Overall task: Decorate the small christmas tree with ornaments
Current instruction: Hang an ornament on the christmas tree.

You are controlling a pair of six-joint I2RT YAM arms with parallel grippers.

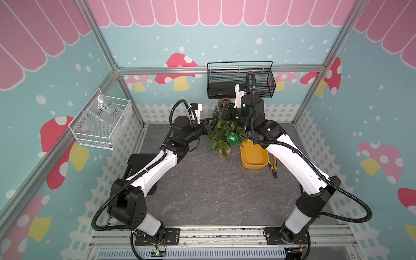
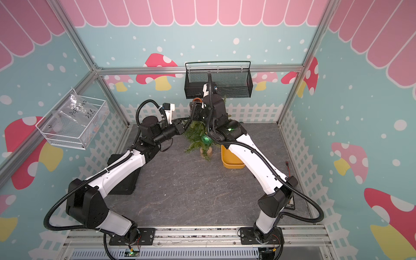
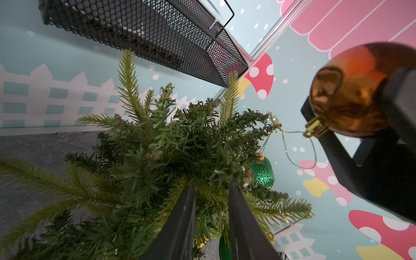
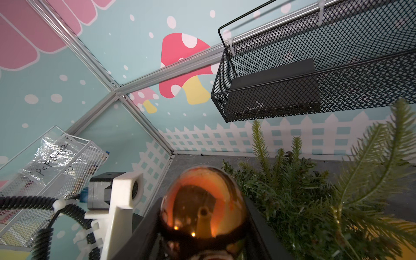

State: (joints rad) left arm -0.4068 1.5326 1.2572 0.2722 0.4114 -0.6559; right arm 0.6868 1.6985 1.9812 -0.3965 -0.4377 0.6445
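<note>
Copper bauble (image 4: 202,193) clamped in right hand (image 4: 204,209) beside tree (image 1: 221,130) top. Left hand (image 3: 211,186) narrow, tips inside tree; grip unclear. Green bauble (image 1: 232,137) hangs on tree.

Tree (image 1: 221,132) at far centre, bauble (image 1: 232,137) on its near side, second bauble (image 1: 225,100) by its top, tray (image 1: 254,166) just right, pliers (image 1: 273,167) farther right, mesh basket (image 1: 225,83) on the wall behind.

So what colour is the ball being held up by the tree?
Shiny copper-brown bauble, clearest in the left wrist view.
</note>
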